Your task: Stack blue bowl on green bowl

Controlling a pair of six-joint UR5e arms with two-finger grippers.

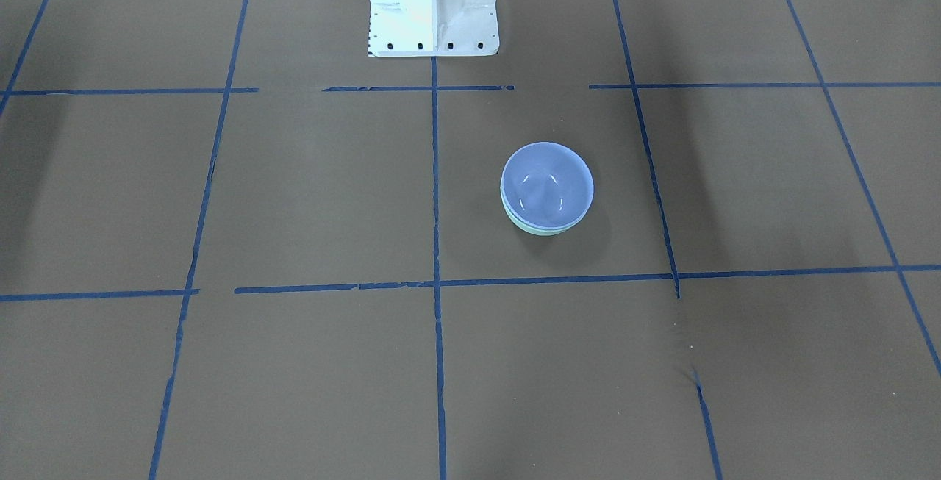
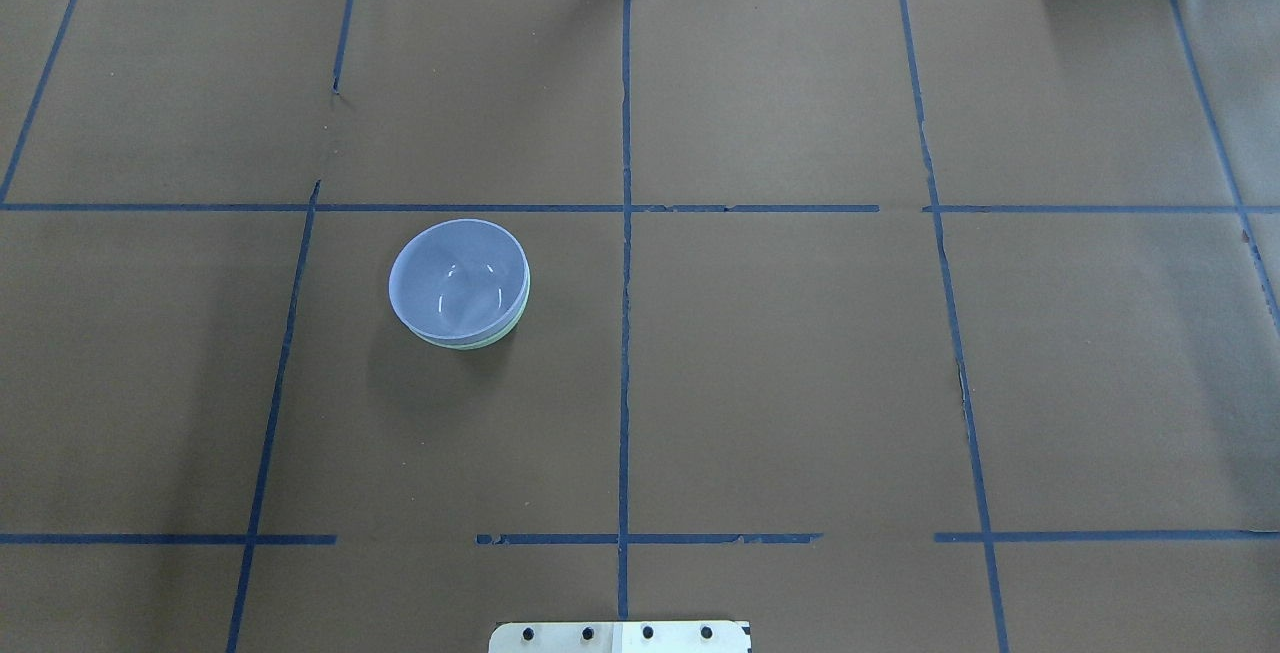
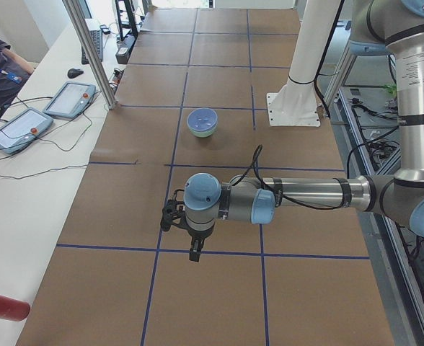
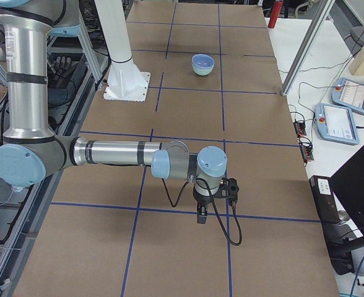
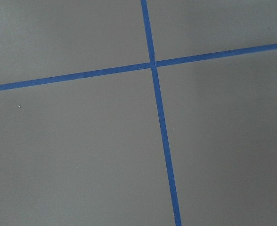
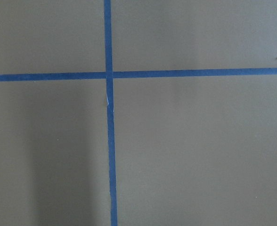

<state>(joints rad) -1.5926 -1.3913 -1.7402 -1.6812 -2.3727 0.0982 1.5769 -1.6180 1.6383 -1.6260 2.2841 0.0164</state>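
The blue bowl (image 1: pixel 547 182) sits nested inside the green bowl (image 1: pixel 550 231), whose mint rim shows only as a thin edge below it. The stack stands on the brown table, left of the centre line in the overhead view, with the blue bowl (image 2: pixel 458 278) on the green bowl (image 2: pixel 492 337). My left gripper (image 3: pixel 192 249) shows only in the exterior left view, hanging over the table far from the bowls (image 3: pixel 202 121). My right gripper (image 4: pixel 202 215) shows only in the exterior right view, also far from the bowls (image 4: pixel 202 62). I cannot tell whether either is open or shut.
Brown paper with a grid of blue tape lines (image 2: pixel 625 233) covers the table. The white robot base (image 1: pixel 432 6) stands at the table's robot-side edge. Tablets (image 3: pixel 69 99) and cables lie on the white side bench. Both wrist views show only paper and a tape cross (image 5: pixel 152 65).
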